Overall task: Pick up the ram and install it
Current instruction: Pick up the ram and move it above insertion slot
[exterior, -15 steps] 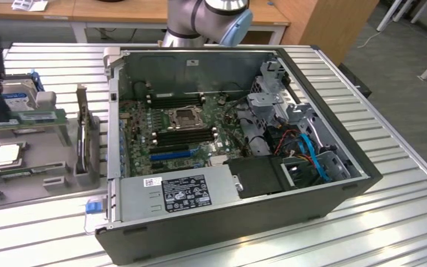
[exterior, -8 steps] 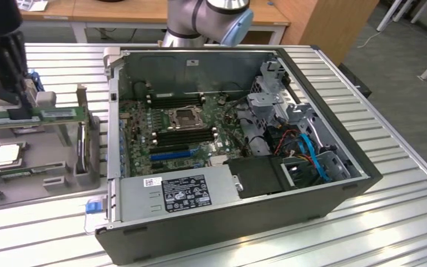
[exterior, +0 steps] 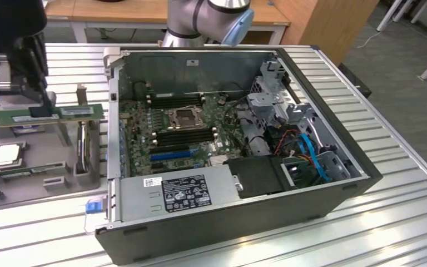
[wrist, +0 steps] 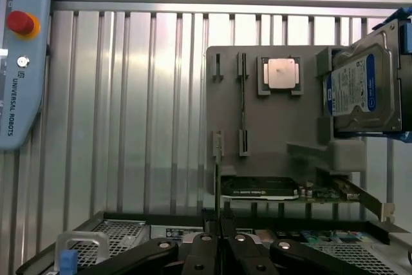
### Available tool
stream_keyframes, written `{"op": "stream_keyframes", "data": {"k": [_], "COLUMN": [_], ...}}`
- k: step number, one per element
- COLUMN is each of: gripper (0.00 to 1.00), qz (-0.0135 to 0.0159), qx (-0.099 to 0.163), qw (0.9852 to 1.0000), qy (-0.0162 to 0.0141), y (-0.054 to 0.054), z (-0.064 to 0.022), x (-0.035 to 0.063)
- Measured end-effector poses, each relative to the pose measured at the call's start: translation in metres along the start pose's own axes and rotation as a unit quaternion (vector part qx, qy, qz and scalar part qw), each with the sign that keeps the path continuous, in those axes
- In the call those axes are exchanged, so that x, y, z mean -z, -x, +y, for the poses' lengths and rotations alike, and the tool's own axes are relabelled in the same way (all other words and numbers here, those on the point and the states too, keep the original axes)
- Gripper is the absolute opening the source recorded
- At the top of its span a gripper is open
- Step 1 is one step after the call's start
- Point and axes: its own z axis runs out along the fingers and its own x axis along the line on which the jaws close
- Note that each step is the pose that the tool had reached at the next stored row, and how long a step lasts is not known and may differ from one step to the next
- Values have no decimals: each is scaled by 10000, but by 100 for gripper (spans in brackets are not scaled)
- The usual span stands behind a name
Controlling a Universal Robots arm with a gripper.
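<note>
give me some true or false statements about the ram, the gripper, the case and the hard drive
1. The gripper is shut on the ram. True.
2. The ram sits in a motherboard slot. False: it is outside the case, over the grey tray, on the exterior view's left.
3. The case is open, with the motherboard showing. True.
4. The hard drive has a red label. False: its label is blue and white.
</note>
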Motion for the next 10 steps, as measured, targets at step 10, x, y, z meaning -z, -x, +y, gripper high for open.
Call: {"op": "stream_keyframes", "data": {"k": [10], "gripper": [12], "qz": [-55], "qx": [3], "qw": [10000], "qy": [-15], "y": [-2], "z": [-270], "x": [13]}}
